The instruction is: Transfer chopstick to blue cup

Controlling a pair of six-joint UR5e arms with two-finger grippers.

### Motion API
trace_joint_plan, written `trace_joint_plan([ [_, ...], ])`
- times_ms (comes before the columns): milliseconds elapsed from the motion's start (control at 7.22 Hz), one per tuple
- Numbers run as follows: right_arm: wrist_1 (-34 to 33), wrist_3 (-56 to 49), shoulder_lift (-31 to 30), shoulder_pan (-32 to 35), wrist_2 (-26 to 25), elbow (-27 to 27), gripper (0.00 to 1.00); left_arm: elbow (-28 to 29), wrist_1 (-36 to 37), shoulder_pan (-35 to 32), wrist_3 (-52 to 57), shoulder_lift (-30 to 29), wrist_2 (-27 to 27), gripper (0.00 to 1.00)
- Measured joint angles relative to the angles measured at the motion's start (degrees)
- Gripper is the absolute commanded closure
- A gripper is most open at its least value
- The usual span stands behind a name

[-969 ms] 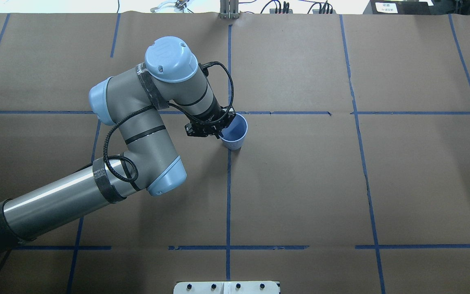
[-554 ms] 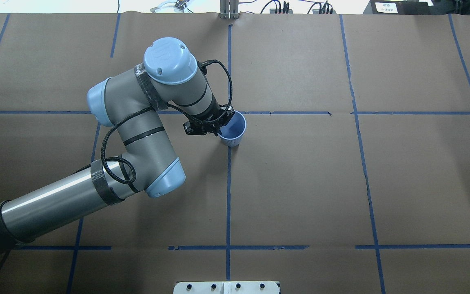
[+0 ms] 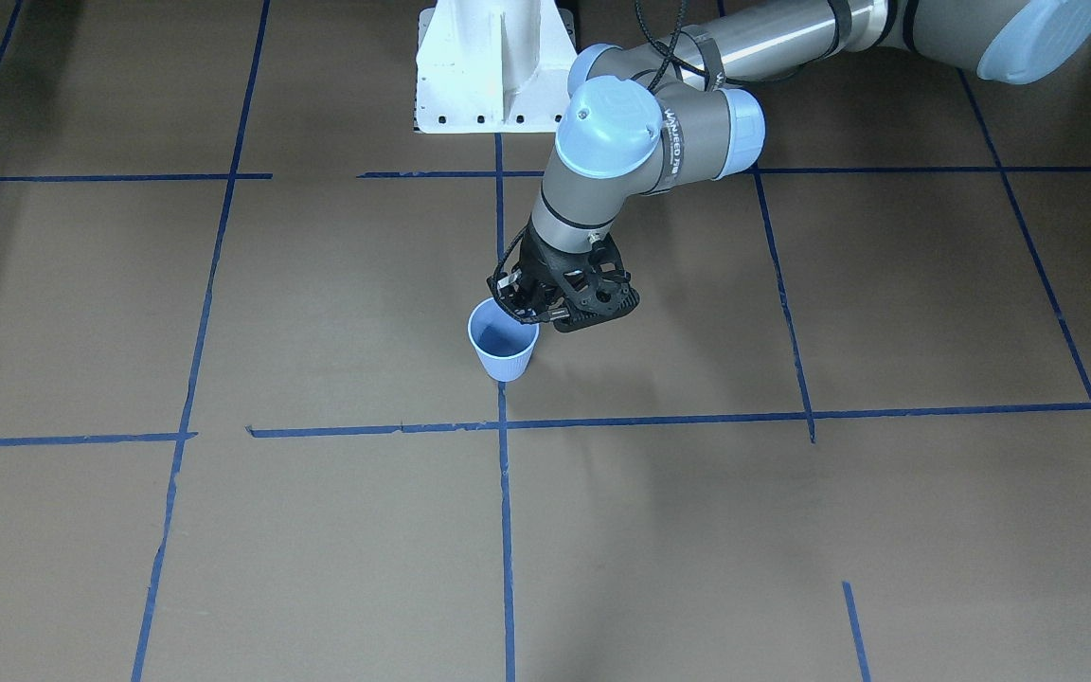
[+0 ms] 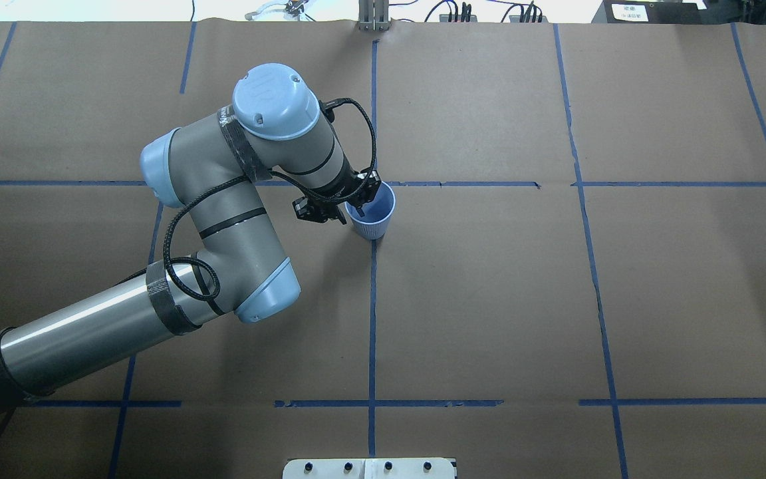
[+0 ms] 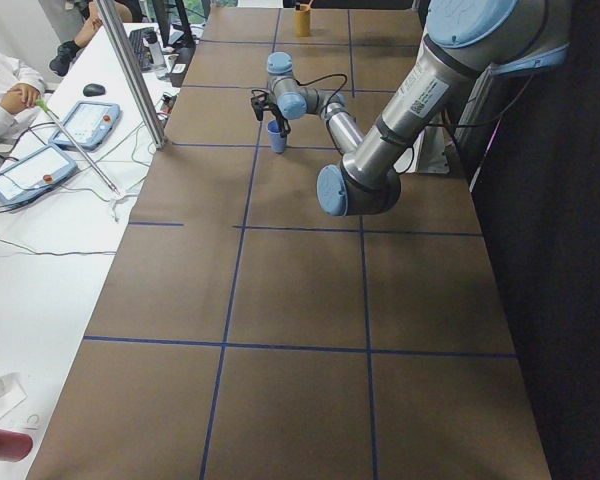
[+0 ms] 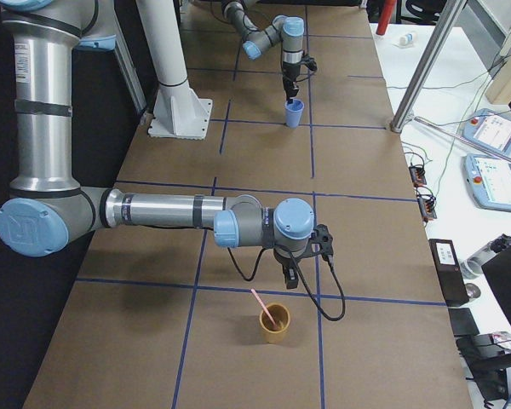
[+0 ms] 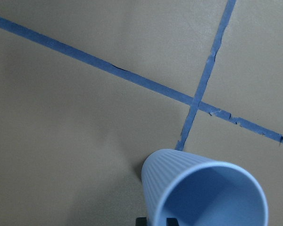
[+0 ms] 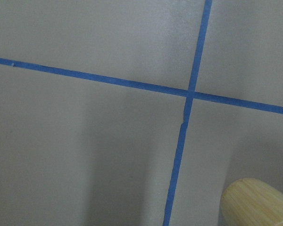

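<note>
The blue cup (image 4: 371, 211) stands at the crossing of the blue tape lines in the middle of the table; it also shows in the front view (image 3: 503, 350) and the left wrist view (image 7: 207, 193). My left gripper (image 4: 355, 203) is opening on its rim on the robot's side, one finger inside and one outside. The cup's base touches the paper. A pale pink chopstick (image 6: 262, 304) leans in a tan cup (image 6: 275, 325) far to my right. My right gripper (image 6: 289, 274) hovers just above and beside that cup; it is open.
Brown paper with blue tape lines covers the table. The white robot base (image 3: 493, 66) stands at the near edge. The tan cup's rim shows in the right wrist view (image 8: 257, 202). Pendants and cables lie beyond the table's far edge (image 6: 494, 162).
My left gripper has barely moved and has begun to open on the blue cup's rim. The cup looks about the same size.
</note>
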Motion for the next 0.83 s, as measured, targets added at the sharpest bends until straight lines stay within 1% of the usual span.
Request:
trace_joint_plan([
  [138, -0.02, 0.11, 0.13, -0.03, 0.04, 0.11, 0.0, -3.72, 0.19, -0.5, -0.07, 1.66, -0.08, 0.0],
  [277, 0.0, 0.21, 0.13, -0.04, 0.14, 0.58, 0.0, -10.53, 0.77, -1.58, -0.1, 5.2, -0.23, 0.0],
  [415, -0.01, 1.43, -0.09, -0.01, 0.16, 2.05, 0.0, -17.7, 2.02, -3.3, -0.11, 8.94, -0.44, 0.0],
  [554, -0.06, 6.22, -0.41, 0.0, -0.8, 4.49, 0.01, -21.89, 3.4, -4.53, -0.12, 11.1, -0.56, 0.0],
  [692, -0.14, 12.25, -0.96, 0.04, -3.07, 6.79, 0.01, -23.42, 4.18, -4.97, -0.12, 11.96, -0.61, 0.0],
  [831, -0.14, 15.88, -2.12, 0.07, -6.5, 8.39, 0.01, -24.05, 4.48, -5.15, -0.12, 12.41, -0.63, 0.0],
])
